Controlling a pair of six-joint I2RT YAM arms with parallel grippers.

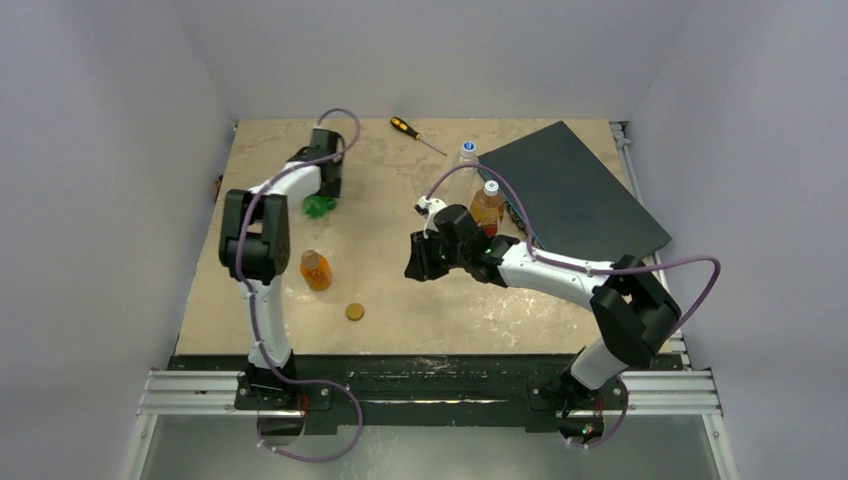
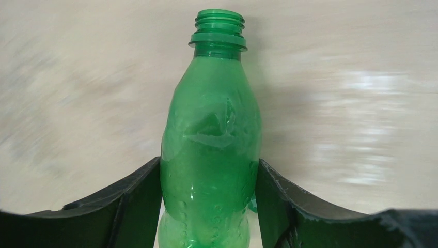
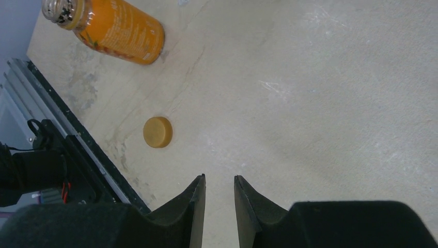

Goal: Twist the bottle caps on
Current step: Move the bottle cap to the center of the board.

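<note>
On the desk (image 1: 450, 310), a loose cap (image 1: 354, 312) lies about five o'clock of an open bottle (image 1: 316, 270); the screwdriver (image 1: 417, 135) lies at twelve from the desk's middle, a flat board (image 1: 575, 190) at two.

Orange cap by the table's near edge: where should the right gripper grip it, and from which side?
Grip the orange cap by its round side wall, jaws across its width, with the right gripper coming straight down. It lies flat, a low disc on bare table, so a sideways approach would likely just push it.
</note>
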